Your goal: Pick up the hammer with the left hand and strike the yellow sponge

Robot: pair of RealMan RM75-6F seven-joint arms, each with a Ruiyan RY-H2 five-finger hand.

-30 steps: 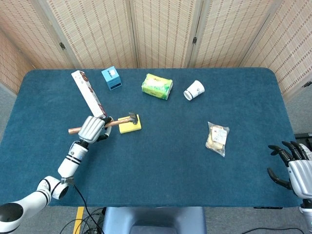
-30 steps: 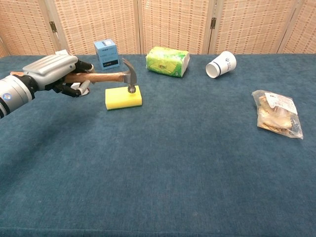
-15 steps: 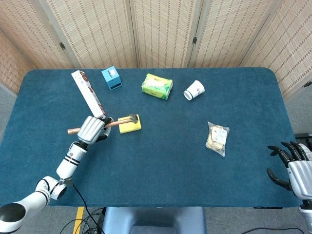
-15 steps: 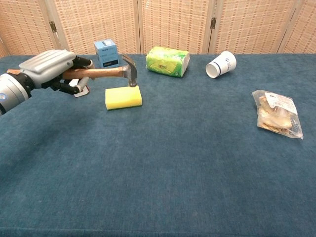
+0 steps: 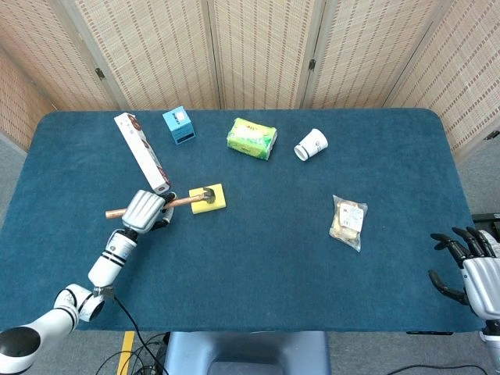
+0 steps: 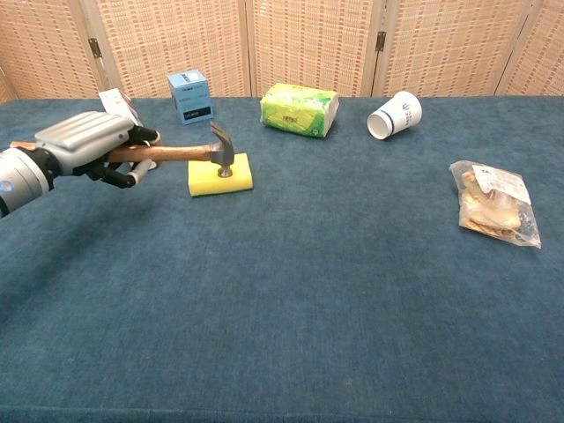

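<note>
At the left of the chest view, the left hand [image 6: 88, 145] is wrapped around the wooden handle of the hammer [image 6: 181, 153], whose metal head rests on, or sits just at, the top face of the yellow sponge [image 6: 220, 174] in the upper left part of the frame. The head view shows the same thing: the hammer [image 5: 176, 202] reaches from the left hand [image 5: 144, 211] to the yellow sponge [image 5: 208, 198], with a tall white carton [image 5: 142, 151] lying just beside the hand. The right hand [image 5: 471, 266] sits at the lower right corner of the head view, its fingers spread and holding nothing. The strike looks to be at or near contact, so the risks come from the blow itself. The hammer head lands close to the middle of the sponge, and a slightly off swing could glance off it and skid the soft block across the cloth. The grip sits well back on the handle, so a rebound could twist the hammer in the fingers. A wide backswing might also clip the carton.
</note>
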